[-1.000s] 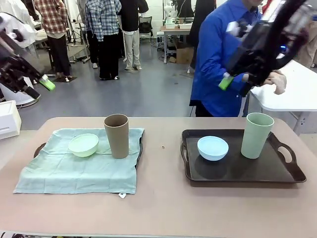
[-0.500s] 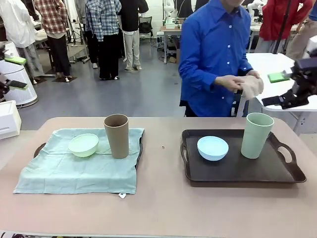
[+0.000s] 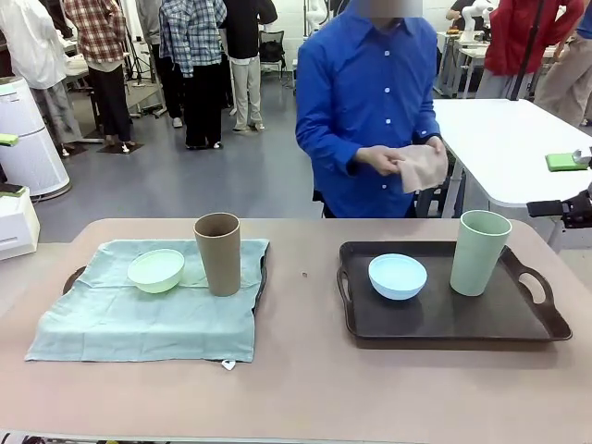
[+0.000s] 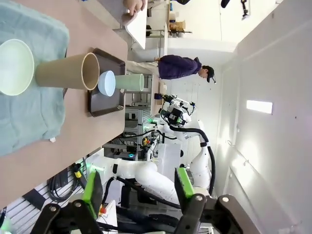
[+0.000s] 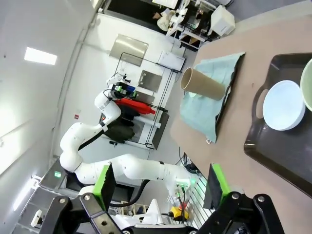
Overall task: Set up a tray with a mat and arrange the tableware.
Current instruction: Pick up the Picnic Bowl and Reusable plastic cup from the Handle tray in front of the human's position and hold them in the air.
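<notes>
So far done: one tray (image 3: 72, 278) on my left side of the tabletop (image 3: 305, 379) lies under a pale green mat (image 3: 139, 319); the mint bowl (image 3: 155, 270) and the brown cup (image 3: 218, 254) stand on that mat, just beside each other, the cup upright.
Other tray: the dark tray (image 3: 444, 326) on my right side has no mat; the blue bowl (image 3: 398, 276) sits on its bare bottom toward the left, and the green cup (image 3: 480, 252) stands upright toward the far right, apart from the bowl.
Person: stands at the far side holding a beige cloth (image 3: 421, 168) up in front of the chest, well clear of the tabletop; I take it for the second mat but cannot be sure.
Left hand (image 4: 138, 187): fingers spread with nothing between them, raised off to my left, well away from the trays.
Right hand (image 5: 161, 181): fingers spread wide, also empty, held off beyond the right end of the tabletop, touching nothing.
Progress: about halfway, by my judgement; the left setting looks finished.
Left to do: as I judge it, the blue bowl and green cup must come off the dark tray, a mat must go down, and both pieces must go back on top.
Watch for: the tall cups look easy to tip.
</notes>
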You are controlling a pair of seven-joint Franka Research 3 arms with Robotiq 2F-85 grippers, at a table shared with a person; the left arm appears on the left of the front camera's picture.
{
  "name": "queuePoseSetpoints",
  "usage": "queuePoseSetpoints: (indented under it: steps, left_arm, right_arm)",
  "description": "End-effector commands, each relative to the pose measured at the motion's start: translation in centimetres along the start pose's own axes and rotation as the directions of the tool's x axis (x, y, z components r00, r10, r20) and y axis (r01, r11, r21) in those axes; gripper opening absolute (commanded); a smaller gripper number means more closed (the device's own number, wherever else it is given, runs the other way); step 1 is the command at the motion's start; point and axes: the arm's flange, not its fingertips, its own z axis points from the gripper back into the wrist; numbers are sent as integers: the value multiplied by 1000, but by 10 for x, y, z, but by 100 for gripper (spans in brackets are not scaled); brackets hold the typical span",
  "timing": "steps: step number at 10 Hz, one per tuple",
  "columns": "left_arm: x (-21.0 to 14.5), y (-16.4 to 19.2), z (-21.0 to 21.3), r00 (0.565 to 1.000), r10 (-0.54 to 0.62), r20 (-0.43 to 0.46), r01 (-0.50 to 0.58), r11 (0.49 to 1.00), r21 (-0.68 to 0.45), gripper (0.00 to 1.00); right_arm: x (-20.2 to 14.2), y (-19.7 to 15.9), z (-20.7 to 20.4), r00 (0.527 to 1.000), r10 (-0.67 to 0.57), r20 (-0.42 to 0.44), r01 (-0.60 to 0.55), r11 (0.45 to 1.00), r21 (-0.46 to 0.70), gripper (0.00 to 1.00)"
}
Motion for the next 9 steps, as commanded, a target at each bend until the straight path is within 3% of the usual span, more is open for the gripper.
queuePoseSetpoints:
  steps: [1,2,9]
  left_arm:
    - [2,0,4,1000,-19,4,19,1000,-9,79]
    - [2,0,4,1000,-19,4,19,1000,-9,79]
    - [2,0,4,1000,-19,4,19,1000,-9,79]
  right_arm:
    - [-20,4,-17,998,-38,-40,36,998,-60,100]
    - [0,0,0,1000,0,0,0,1000,0,100]
    - [0,0,0,1000,0,0,0,1000,0,100]
